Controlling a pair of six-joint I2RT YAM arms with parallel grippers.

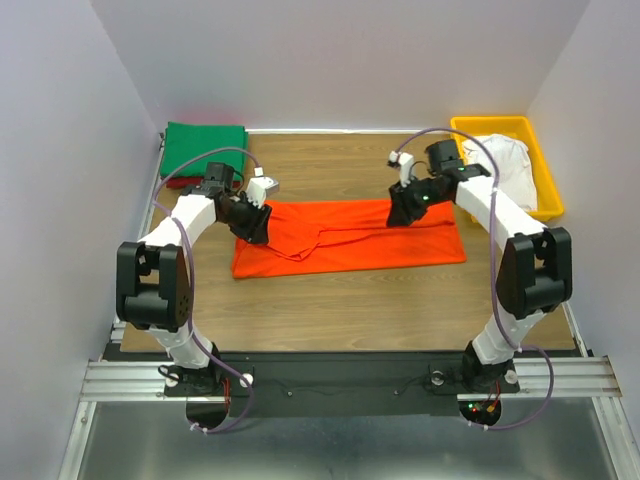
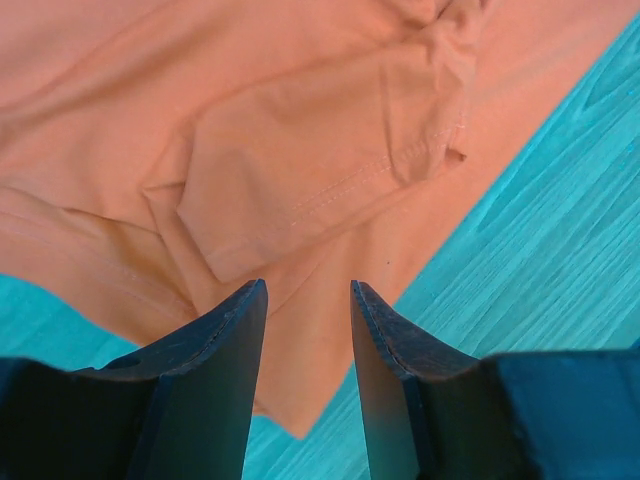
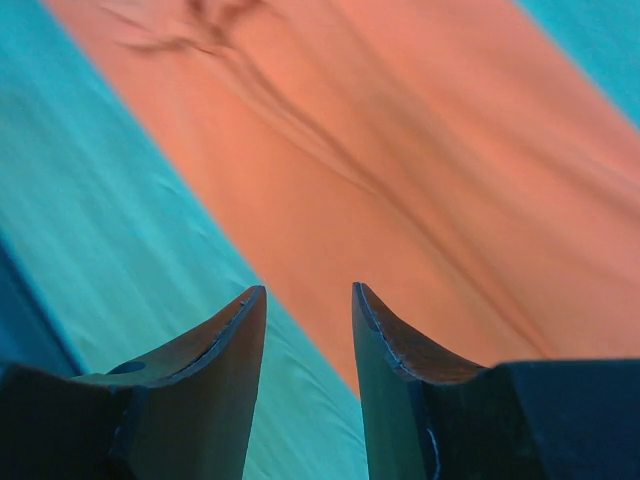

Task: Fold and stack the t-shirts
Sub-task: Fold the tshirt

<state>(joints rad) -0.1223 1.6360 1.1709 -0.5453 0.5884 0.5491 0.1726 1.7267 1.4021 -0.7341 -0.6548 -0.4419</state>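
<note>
Two tools hang part-open and empty over the orange t-shirt (image 1: 350, 237), a long folded band at centre frame on the tabletop (image 1: 400, 300): left tool (image 1: 258, 228) at its left end, right tool (image 1: 400, 215) at its upper edge. Next step, as judged: grip both ends for a crosswise fold

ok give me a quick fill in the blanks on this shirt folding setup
1. The long t-shirt on the table is bright ____.
2. The white t-shirt lies in a tray coloured ____.
3. The green t-shirt sits folded at the table's far ____ corner.
4. The left tool and the right tool both hang over cloth with jaws ____.

Missing words: orange; yellow; left; open.
</note>
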